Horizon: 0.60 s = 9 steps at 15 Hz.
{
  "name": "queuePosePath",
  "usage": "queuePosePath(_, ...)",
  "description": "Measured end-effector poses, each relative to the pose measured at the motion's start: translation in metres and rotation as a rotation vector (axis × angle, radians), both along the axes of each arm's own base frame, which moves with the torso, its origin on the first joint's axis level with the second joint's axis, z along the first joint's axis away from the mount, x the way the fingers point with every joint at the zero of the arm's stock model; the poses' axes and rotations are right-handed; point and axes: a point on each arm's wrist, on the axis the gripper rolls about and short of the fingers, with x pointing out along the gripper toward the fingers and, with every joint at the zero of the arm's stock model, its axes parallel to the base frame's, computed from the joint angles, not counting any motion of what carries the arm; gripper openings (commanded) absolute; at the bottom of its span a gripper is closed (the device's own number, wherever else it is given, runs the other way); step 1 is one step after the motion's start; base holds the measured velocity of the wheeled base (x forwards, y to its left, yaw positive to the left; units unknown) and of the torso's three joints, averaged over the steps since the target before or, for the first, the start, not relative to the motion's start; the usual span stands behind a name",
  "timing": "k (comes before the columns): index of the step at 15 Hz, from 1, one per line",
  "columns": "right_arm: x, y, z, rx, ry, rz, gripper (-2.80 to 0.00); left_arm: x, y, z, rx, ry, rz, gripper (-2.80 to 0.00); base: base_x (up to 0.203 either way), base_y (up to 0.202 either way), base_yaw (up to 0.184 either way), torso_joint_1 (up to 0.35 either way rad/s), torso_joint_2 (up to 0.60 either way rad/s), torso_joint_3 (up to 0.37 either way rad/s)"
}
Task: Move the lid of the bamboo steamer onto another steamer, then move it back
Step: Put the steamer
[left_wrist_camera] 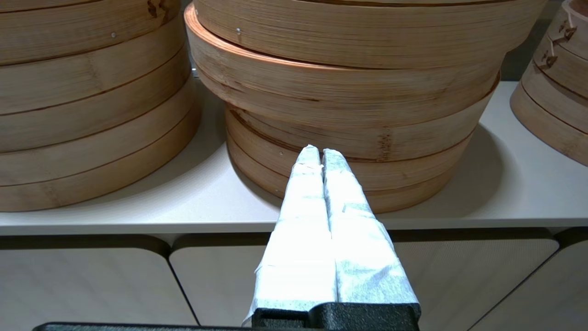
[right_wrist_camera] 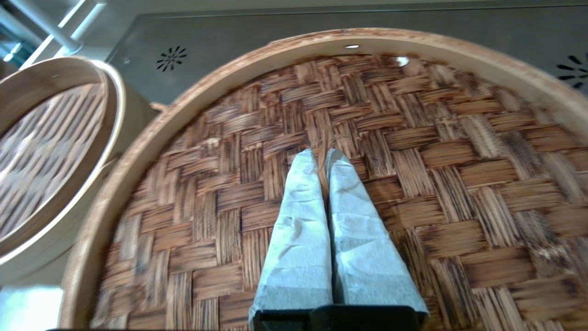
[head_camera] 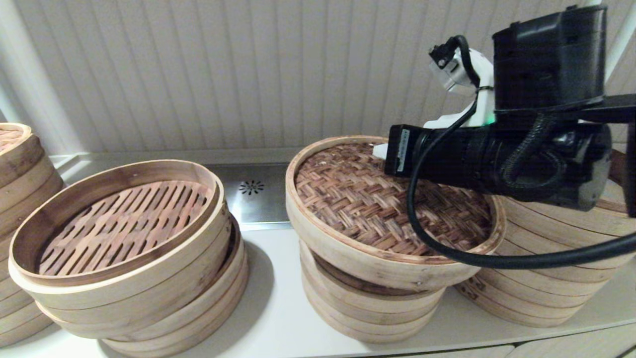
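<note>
The bamboo steamer lid [head_camera: 377, 209], with its dark herringbone top and pale band rim, hangs tilted just above a short three-band steamer [head_camera: 367, 313]. My right gripper [right_wrist_camera: 323, 154] is shut on a thin bamboo strip handle at the centre of the lid's woven top [right_wrist_camera: 413, 138]. In the head view only its white tip [head_camera: 380, 150] shows past the black wrist. The tall, wide steamer stack [head_camera: 546, 268] stands right of the lid, partly behind the right arm. My left gripper [left_wrist_camera: 320, 154] is shut on nothing, low before the counter edge.
A wide open basket with a slatted floor [head_camera: 124, 223] tops a stack on the left. Another stack [head_camera: 20, 164] stands at the far left edge. A metal panel with drain holes [head_camera: 251, 194] lies behind. The white counter [head_camera: 278, 298] ends close in front.
</note>
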Motion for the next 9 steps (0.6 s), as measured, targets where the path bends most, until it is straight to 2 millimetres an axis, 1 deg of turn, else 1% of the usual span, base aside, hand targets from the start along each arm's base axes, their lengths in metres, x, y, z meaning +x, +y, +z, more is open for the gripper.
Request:
queuePosePath(2, 0.01, 0.006, -0.01, -0.009, 0.008, -0.009, -2.8, 0.0, 0.0, 0.0, 0.0, 0.0, 0.0, -2.8, 0.0, 0.0, 0.0, 0.0, 0.0, 0.0)
queuePosePath(4, 0.016, 0.007, -0.016, -0.02, 0.02, -0.017, -2.8, 0.0, 0.0, 0.0, 0.0, 0.0, 0.0, -2.8, 0.0, 0.0, 0.0, 0.0, 0.0, 0.0)
queuePosePath(7, 0.025, 0.009, -0.025, -0.039, 0.041, -0.034, -2.8, 0.0, 0.0, 0.0, 0.0, 0.0, 0.0, -2.8, 0.0, 0.0, 0.0, 0.0, 0.0, 0.0)
queuePosePath(9, 0.036, 0.007, -0.033, -0.056, 0.062, -0.057, -2.8, 0.0, 0.0, 0.0, 0.0, 0.0, 0.0, -2.8, 0.0, 0.0, 0.0, 0.0, 0.0, 0.0)
